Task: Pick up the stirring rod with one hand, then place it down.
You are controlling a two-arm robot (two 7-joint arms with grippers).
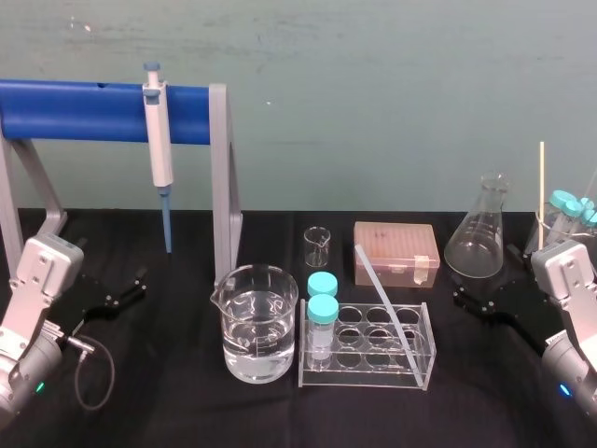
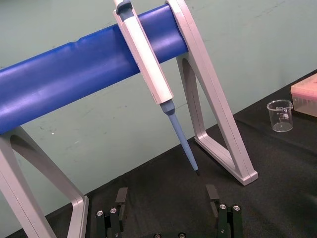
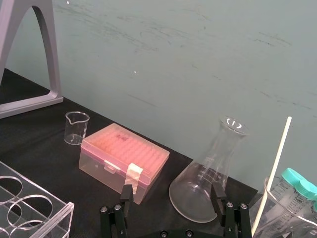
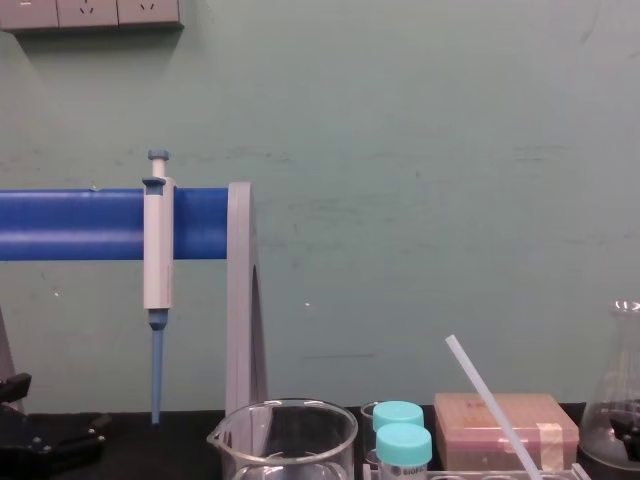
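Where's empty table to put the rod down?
Bare table runs in front of the beaker and rack. More lies between left gripper and beaker, and between rack and right gripper. Behind the rack it's crowded: small beaker, box, flask.

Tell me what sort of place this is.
Most likely a laboratory bench: a pipette hangs from a blue stand, a conical flask and a beaker of clear liquid stand on the table, and capped tubes sit in a clear rack.

Only partly legible text, "BIOF…" on a tube in the rack — marks on the small beaker (image 2: 280,115) unreadable.
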